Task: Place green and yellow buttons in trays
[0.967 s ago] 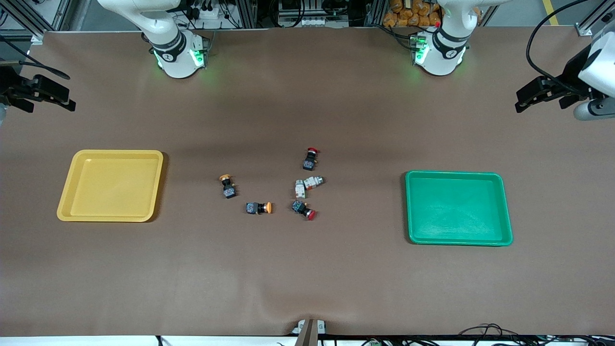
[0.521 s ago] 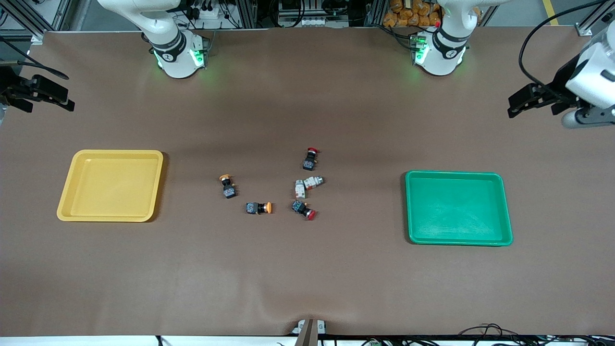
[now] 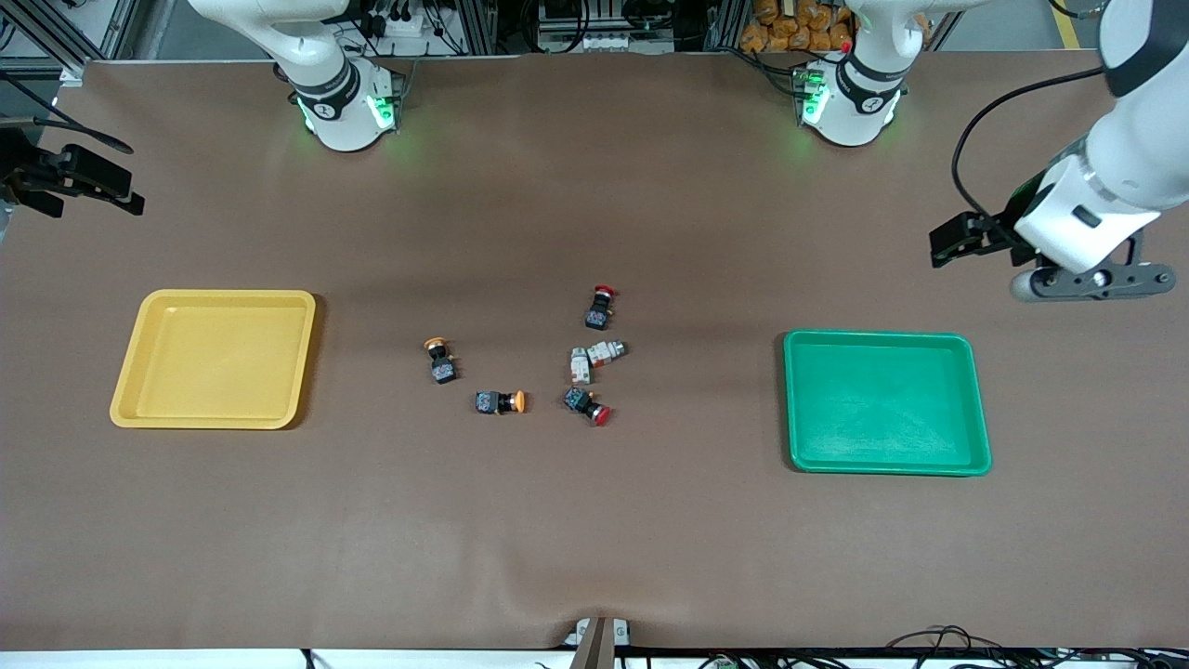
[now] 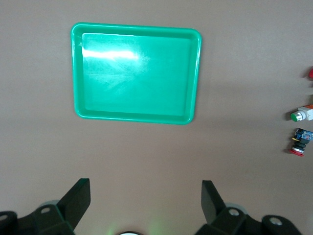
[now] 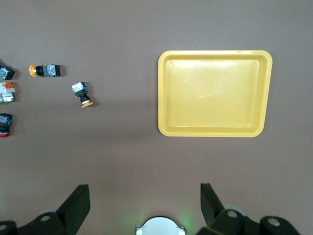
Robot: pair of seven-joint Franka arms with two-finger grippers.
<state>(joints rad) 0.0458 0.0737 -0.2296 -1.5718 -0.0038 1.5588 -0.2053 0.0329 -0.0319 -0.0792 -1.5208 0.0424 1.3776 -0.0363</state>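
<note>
Left gripper (image 3: 940, 249) swings in from the frame's right edge toward the green tray (image 3: 966, 465), jaws wide, empty. Right gripper (image 3: 130, 203) waits upper left, open. Buttons (image 3: 506, 401) sit center, untouched.

- A brown table cover (image 3: 594, 539) fills nearly the whole frame, with a few soft creases near the lower edge.
- Metal frame rails (image 3: 478, 23) and cables (image 3: 938, 641) run along the top edge and lower right corner.
- Orange-yellow bags (image 3: 790, 28) sit at top centre-right.
</note>
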